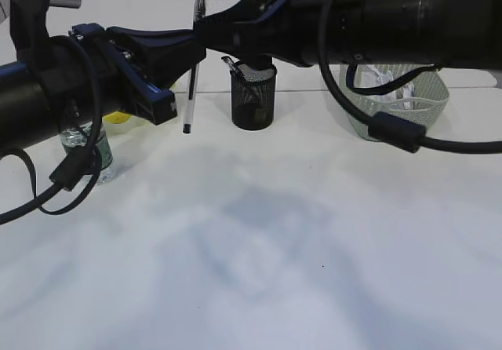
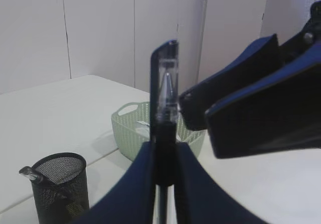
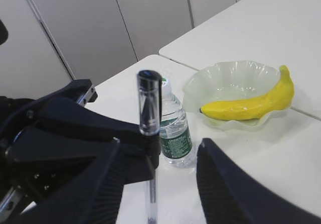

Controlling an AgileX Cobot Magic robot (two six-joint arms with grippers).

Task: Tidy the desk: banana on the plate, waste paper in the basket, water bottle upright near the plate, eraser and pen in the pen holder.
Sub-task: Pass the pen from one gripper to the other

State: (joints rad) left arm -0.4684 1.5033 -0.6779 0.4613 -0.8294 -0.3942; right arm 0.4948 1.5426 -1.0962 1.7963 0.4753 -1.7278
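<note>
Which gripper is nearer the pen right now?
Left. The left gripper is shut on the pen, holding it upright above the table. The right gripper stands open right beside it, jaws either side, not gripping.

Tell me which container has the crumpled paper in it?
The pale green basket on the right holds it. The black mesh pen holder and the plate do not.
</note>
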